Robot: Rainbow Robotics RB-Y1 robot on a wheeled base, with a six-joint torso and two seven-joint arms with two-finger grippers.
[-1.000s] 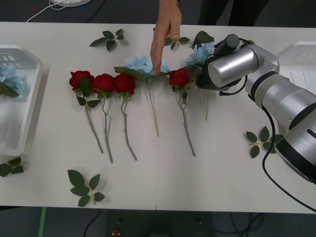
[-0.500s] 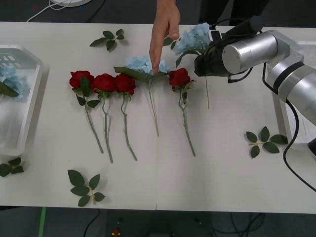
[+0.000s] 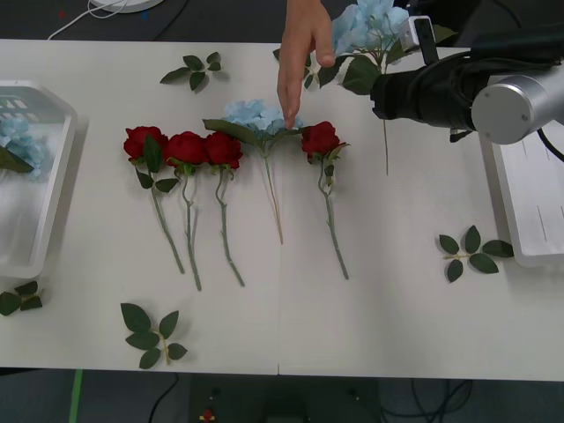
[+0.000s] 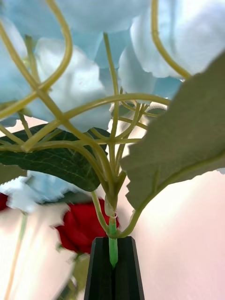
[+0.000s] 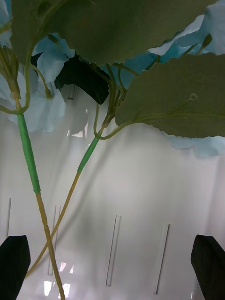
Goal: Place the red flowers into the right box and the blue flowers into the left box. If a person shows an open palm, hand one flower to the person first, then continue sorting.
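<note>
Right pincer (image 4: 114, 267) clamped on the stem of a blue flower (image 3: 372, 22), held in the air at upper right of the front view, stem hanging toward the table (image 3: 397, 335). Left pincer (image 5: 112, 267) spread apart, black tips at both lower corners of the left wrist view, over the left box (image 5: 131, 225) with two blue flower stems (image 5: 28, 154) lying inside. Left box (image 3: 53, 176) sits at the left edge, right box (image 3: 529, 203) at the right edge. Four red flowers (image 3: 187, 148) and one more blue flower (image 3: 251, 115) lie in a row mid-table. A person's hand (image 3: 301, 48) reaches down from the top, fingertip touching that lying blue flower. Loose leaf sprigs (image 3: 152, 335) scattered around.
</note>
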